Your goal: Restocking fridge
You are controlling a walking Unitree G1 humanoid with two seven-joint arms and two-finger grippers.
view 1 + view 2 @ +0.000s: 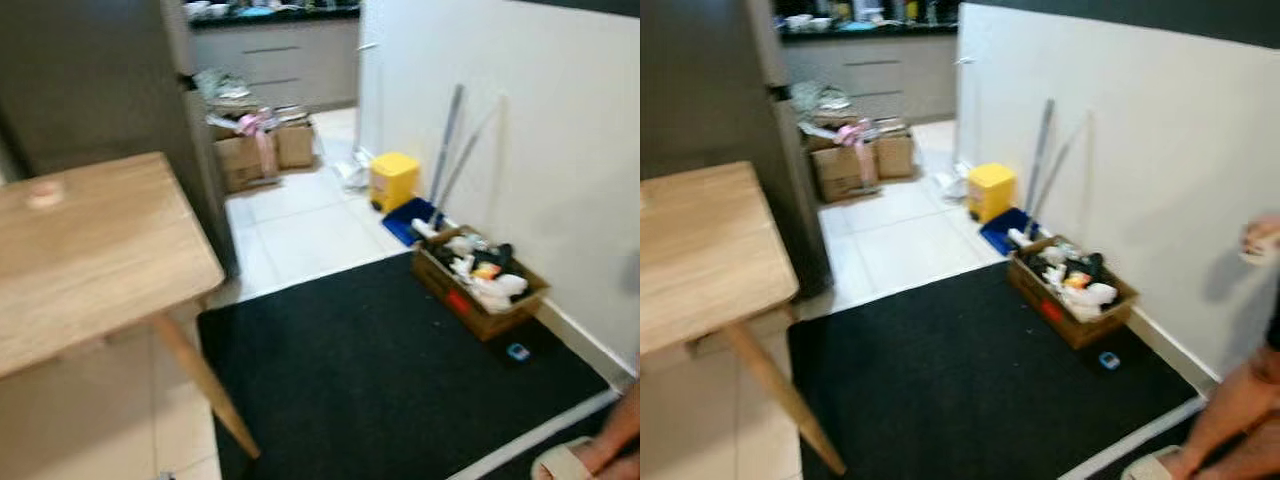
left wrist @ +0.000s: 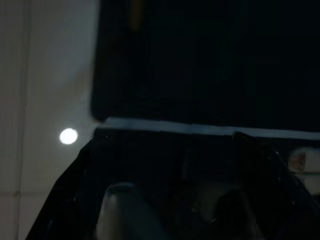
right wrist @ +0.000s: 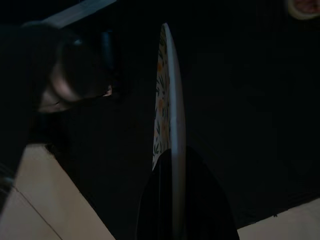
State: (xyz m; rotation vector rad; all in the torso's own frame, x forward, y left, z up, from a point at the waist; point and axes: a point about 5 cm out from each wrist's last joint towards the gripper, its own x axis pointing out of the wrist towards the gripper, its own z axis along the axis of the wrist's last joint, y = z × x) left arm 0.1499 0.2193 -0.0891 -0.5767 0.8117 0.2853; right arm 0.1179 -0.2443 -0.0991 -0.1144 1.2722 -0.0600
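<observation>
Where your right wrist view goes dark, the right gripper [image 3: 172, 200] seems clamped on a plate [image 3: 167, 100] held edge-on; left fingers unreadable.

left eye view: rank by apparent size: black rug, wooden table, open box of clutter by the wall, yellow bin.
1. black rug
2. wooden table, though nearness to the camera inflates it
3. open box of clutter
4. yellow bin, farther off, so its true size against the box is unsure

1 table [image 1: 90, 250], 3 boxes [image 1: 478, 280]
</observation>
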